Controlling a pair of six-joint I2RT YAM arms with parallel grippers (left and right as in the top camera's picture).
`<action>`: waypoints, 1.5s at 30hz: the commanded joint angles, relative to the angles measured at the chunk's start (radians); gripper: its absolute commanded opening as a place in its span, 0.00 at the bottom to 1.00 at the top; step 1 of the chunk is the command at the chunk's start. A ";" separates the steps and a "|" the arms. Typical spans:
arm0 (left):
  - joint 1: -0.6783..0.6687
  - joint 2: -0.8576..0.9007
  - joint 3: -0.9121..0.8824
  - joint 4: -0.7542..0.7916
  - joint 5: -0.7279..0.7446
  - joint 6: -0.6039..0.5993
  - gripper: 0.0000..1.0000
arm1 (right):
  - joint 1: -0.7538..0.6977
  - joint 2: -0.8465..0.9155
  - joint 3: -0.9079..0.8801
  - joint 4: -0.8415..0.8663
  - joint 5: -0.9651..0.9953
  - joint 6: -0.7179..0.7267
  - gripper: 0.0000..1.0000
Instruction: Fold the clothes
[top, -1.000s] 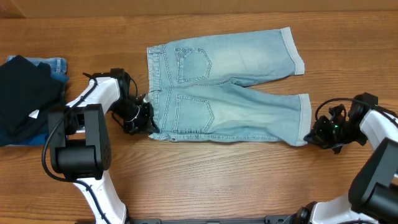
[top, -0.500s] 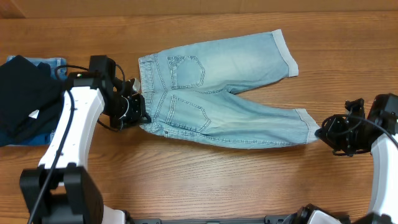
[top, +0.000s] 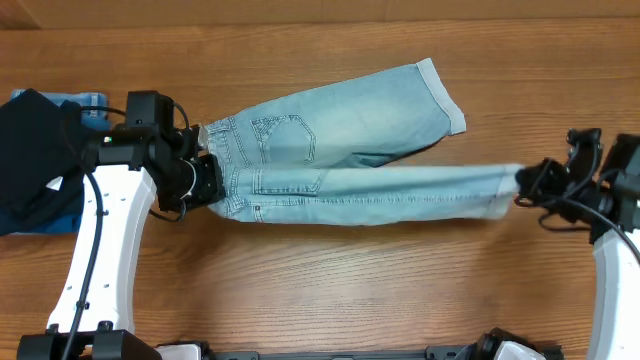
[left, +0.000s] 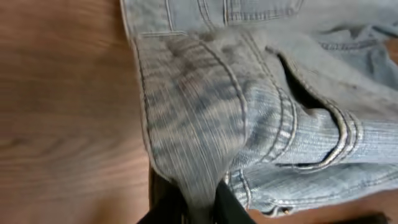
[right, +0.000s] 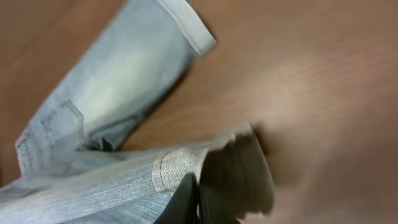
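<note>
Table (top: 320, 300), wooden: what takes up most of it?

— Pale denim shorts (top: 300, 140), spread across the middle. The waistband (top: 222, 165) is at the left. One leg slants off to the far right, and the other is pulled into a straight, narrow band running right.

And the arms?

— The left arm (top: 110, 230) comes up from the near left edge to the waist end. The right arm (top: 610, 270) comes in from the near right to the end of the straight leg.

What lies at the far left?

— A black garment (top: 30, 150) with a small white tag lies on top of darker denim (top: 85, 100), well apart from the shorts.

Are the hands holding anything?

— The left gripper (top: 208, 182) pinches the waistband. In its wrist view the denim (left: 205, 106) funnels down between the dark fingers (left: 230, 208). The right gripper (top: 527, 185) is pressed together on the cuff (top: 505, 190) of the straight leg. Its wrist view shows that cuff (right: 171, 168) clamped at the fingers (right: 183, 199), with the other leg's turned-up hem (right: 186, 28) lying farther off on the wood.

Is the stretched leg lifted off the wood?

— Yes, the grippers hold it up off the table.
</note>
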 joint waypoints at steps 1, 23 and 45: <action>0.000 0.010 0.005 0.078 -0.095 -0.014 0.16 | 0.064 0.061 0.064 0.097 0.013 0.007 0.04; 0.001 0.179 0.004 0.639 -0.267 -0.153 0.11 | 0.301 0.480 0.197 0.723 0.076 0.109 0.10; -0.002 0.284 0.004 0.588 -0.226 -0.159 0.11 | 0.301 0.826 0.264 0.540 -0.124 -0.163 0.43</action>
